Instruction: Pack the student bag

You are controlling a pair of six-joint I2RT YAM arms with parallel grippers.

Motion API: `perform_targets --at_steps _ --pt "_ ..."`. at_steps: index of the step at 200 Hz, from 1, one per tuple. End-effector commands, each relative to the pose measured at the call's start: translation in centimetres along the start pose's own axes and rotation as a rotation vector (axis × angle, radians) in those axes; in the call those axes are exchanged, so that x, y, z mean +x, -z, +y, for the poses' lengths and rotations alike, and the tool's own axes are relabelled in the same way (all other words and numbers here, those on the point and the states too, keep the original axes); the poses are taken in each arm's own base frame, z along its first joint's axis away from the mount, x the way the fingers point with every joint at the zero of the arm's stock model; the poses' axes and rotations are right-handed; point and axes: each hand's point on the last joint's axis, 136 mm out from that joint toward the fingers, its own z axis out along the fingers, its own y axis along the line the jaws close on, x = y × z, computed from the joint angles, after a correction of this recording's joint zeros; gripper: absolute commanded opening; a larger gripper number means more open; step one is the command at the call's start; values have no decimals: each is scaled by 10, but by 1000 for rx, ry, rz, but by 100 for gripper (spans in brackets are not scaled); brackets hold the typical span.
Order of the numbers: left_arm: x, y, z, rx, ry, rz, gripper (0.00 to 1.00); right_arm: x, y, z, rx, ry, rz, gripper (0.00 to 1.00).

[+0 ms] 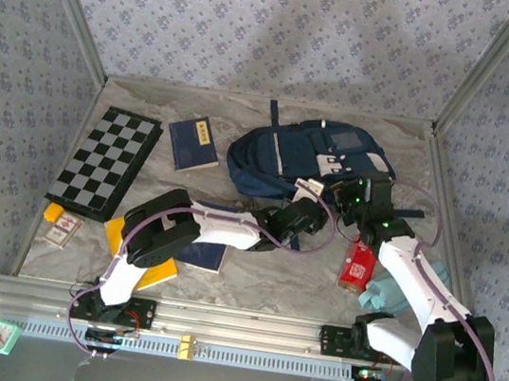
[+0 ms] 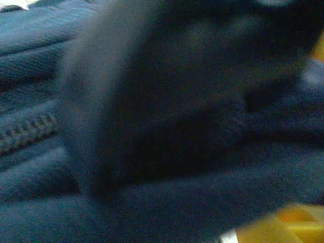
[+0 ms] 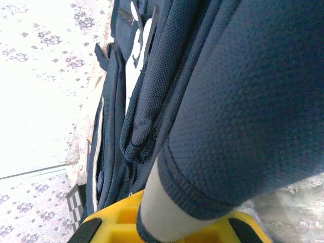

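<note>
The student bag (image 1: 297,163) — getting it open
It lies at twelve o'clock; right gripper (image 1: 361,199) clenched on its fabric, left gripper (image 1: 307,208) jaws unreadable — best lift that fabric taut before widening the mouth.

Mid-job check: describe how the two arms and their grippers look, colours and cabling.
The left arm and right arm are white links between rounded black joint housings, with thin purple cables looping alongside. Green lights glow by the right wrist. The right gripper has yellow plastic fingers.
</note>
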Motion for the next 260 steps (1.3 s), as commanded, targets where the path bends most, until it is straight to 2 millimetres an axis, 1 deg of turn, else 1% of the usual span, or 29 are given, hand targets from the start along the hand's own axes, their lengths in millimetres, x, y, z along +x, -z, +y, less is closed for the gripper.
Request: perform_targets --at_steps 1,14,32,40,55,74,84,96,126,142,160,206,223,235,253,260 --pt "-28 -4 23 -123 46 -88 57 1 12 29 -104 -3 6 0" --pt "-35 -4 25 -122 45 -101 49 2 12 27 -99 0 9 0" --pt "-42 -2 30 -134 54 -104 31 2 11 25 -93 2 9 0" --pt "-44 -1 32 -129 53 -108 24 2 11 25 -93 4 8 0" --pt "-46 3 31 -108 42 -116 15 -1 12 26 -91 11 -1 0" --pt "-49 9 27 -66 17 -106 0 -6 12 24 -81 19 -10 0" --pt "-47 14 21 -23 5 -71 0 -8 12 23 -77 19 -12 0" --pt "-44 19 19 7 9 -50 0 -12 11 21 -73 19 -16 0" --pt "-36 29 20 73 -11 -9 0 -20 10 22 -79 15 -7 0" --pt "-30 33 24 85 -14 16 0 -24 12 24 -80 28 -13 0" --pt "-24 37 23 126 -29 38 0 -26 13 26 -81 38 -14 0" --pt "-21 52 25 170 -61 64 0 -31 13 28 -79 43 -13 0" --pt "-20 54 24 180 -70 72 0 -30 13 28 -80 38 -6 0" --pt "-20 55 20 197 -66 95 0 -27 12 30 -94 25 2 0" --pt "-20 55 2 258 -41 102 0 -24 12 35 -108 20 7 0" --pt "-21 55 -7 283 -38 86 7 -24 12 35 -107 17 7 0"
